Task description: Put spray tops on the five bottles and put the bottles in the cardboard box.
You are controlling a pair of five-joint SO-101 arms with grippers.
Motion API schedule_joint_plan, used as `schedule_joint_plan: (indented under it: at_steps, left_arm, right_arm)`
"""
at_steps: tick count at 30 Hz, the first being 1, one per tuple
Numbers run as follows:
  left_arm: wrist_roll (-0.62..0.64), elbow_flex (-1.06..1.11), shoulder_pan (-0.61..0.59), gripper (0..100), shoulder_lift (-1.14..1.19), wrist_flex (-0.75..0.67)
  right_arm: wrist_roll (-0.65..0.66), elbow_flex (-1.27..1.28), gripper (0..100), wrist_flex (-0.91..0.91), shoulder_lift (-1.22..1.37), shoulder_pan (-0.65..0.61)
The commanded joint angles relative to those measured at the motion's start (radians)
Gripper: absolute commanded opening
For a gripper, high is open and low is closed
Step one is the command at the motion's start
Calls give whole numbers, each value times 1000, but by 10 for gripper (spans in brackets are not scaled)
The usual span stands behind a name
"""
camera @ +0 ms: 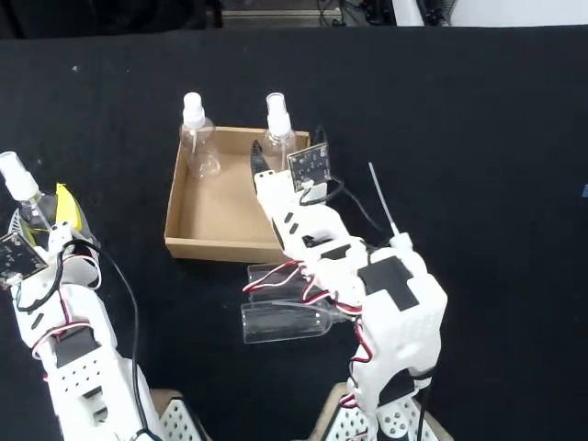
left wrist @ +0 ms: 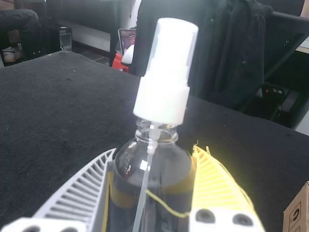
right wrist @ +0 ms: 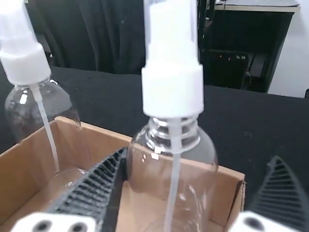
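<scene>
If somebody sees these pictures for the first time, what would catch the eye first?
The left arm's fingers grip a bottle with a spray top at the table's left side. Two more topped bottles stand in the cardboard box, one between the right arm's open fingers. Two bare bottles lie on the table nearer the arms.

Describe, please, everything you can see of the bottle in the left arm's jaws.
The bottle is clear, plastic-looking, with rounded shoulders and a threaded neck. A white spray top sits on the neck, its dip tube running down inside. It stands upright, clamped between the left gripper's pale and yellow jaws, over the black table, apart from the cardboard box.
</scene>
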Motion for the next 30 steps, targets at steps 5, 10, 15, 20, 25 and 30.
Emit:
schedule_joint_plan:
  at_steps: [5,10,15,20,25,30]
  left_arm:
    - [12,22,-5,30,-17,3]
    - [12,22,-5,30,-17,5]
    - [12,22,-5,30,-17,5]
    - [8,22,-5,32,-9,6]
    - [6,21,-2,33,-17,6]
    - [5,-22,82,33,-17,6]
  right_arm:
    - [9,74,358,-35,-186,2]
    - [8,117,358,51,-305,-2]
    - [8,143,356,163,-395,-5]
    - [8,229,354,244,-559,2]
    - [8,323,354,428,-828,2]
    - [8,367,354,729,-1139,64]
